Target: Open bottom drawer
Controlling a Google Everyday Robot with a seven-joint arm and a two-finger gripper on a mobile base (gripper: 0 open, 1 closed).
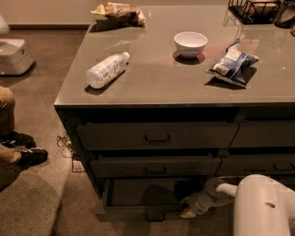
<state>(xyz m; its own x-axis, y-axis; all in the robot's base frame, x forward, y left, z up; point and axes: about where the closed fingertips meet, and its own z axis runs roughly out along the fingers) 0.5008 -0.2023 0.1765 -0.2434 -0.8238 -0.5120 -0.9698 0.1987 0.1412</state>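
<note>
The bottom drawer (120,210) is the lowest, slimmest front of the left three-drawer stack. It stands pulled out toward me, and its dark inside (138,192) shows from above. Its small dark bar handle (155,216) sits at the middle of the front edge. My gripper (188,209) is low at the right part of the drawer, just right of the handle and over the drawer's front edge. The white arm (265,207) reaches in from the lower right. The two taller drawers above, the top one (156,136) and the middle one (154,167), are closed.
On the counter (156,87) lie a plastic bottle (106,70), a white bowl (190,44), a blue snack bag (232,64), a brown bag (119,12) and a wire basket (256,9). A person's leg and shoe (20,154) are at the left. A white robot base (14,55) stands at the far left.
</note>
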